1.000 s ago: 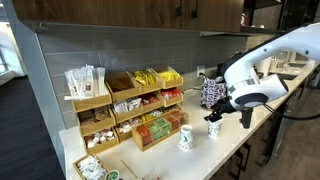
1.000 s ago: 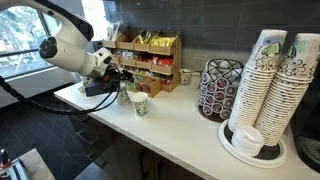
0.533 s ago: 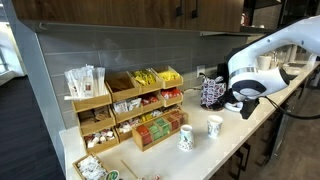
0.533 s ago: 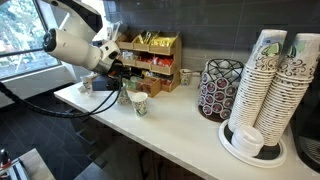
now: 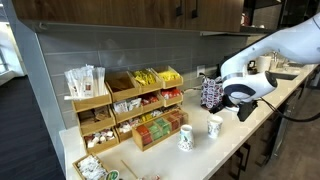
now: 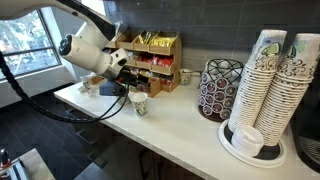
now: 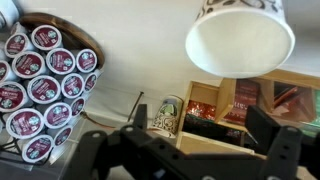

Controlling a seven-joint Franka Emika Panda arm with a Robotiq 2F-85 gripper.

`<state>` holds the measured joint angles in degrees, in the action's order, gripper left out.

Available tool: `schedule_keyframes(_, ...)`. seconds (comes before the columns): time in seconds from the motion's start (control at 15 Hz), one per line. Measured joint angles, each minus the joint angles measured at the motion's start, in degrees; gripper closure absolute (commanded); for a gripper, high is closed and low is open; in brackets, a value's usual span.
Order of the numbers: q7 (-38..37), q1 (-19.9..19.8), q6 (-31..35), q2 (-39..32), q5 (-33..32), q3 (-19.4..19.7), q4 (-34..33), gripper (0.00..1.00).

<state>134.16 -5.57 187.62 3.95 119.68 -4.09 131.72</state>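
While the pincer hangs open and empty, the nearer paper cup stands upright on the worktop just below it, beside a second cup. A skewed descent could clip its light rim and topple it towards the coffee-pod rack.

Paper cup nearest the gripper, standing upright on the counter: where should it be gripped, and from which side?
Probably the paper cup by its side wall, just under the rim, jaws straddling it from above: it stands upright, round and tapered, apart from the second cup.
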Motion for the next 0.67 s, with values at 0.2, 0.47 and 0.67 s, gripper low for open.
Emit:
schedule_keyframes(0.2,0.0,0.0,0.7,-3.3,0.0,0.0,-1.8,0.0)
schedule_keyframes(0.47,0.0,0.0,2.3,-6.5,-0.1,0.0,-3.9,0.0)
schedule_keyframes(0.67,-3.8,0.5,2.4,-8.4,-4.2,0.4,-4.3,0.0)
